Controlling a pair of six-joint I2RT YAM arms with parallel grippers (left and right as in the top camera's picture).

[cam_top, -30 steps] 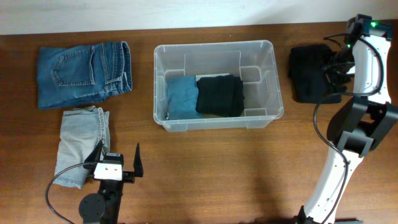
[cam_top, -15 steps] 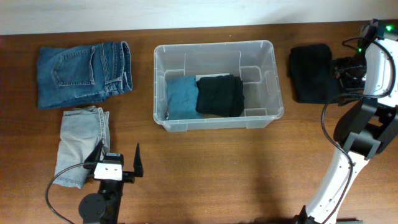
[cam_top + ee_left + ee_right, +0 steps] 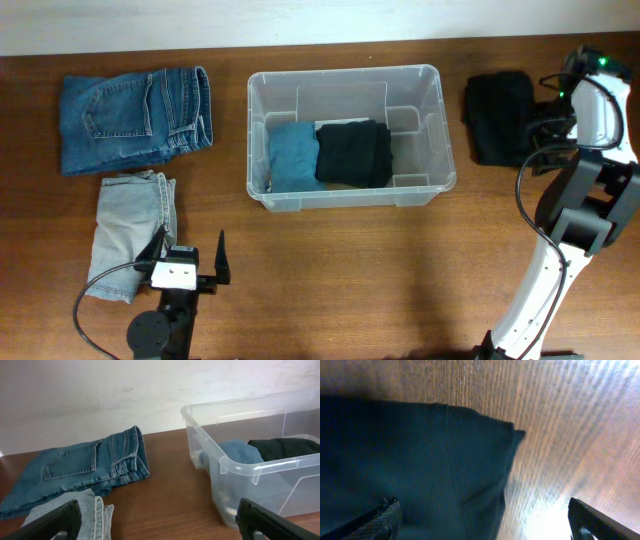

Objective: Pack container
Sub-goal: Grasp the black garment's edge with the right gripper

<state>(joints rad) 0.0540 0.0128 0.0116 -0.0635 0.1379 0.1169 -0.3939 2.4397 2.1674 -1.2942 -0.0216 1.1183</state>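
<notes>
The clear plastic container [image 3: 434,120] sits mid-table and holds a folded teal garment [image 3: 292,155] and a folded black garment [image 3: 354,153]; it also shows in the left wrist view [image 3: 235,462]. A folded black garment [image 3: 498,118] lies on the table right of it, and covers the left part of the right wrist view [image 3: 410,465]. My right gripper [image 3: 546,125] is open, over that garment's right edge [image 3: 482,525]. My left gripper [image 3: 190,258] is open and empty near the front edge, its fingers at the bottom of the left wrist view [image 3: 160,520].
Folded blue jeans [image 3: 135,117] lie at the back left, also in the left wrist view [image 3: 85,470]. Folded light grey jeans [image 3: 128,230] lie in front of them, beside my left gripper. A white wall runs along the table's back edge.
My right gripper moved off the black garment to its right side, then edged back a little toward it. The garment, container and left arm stayed still.
</notes>
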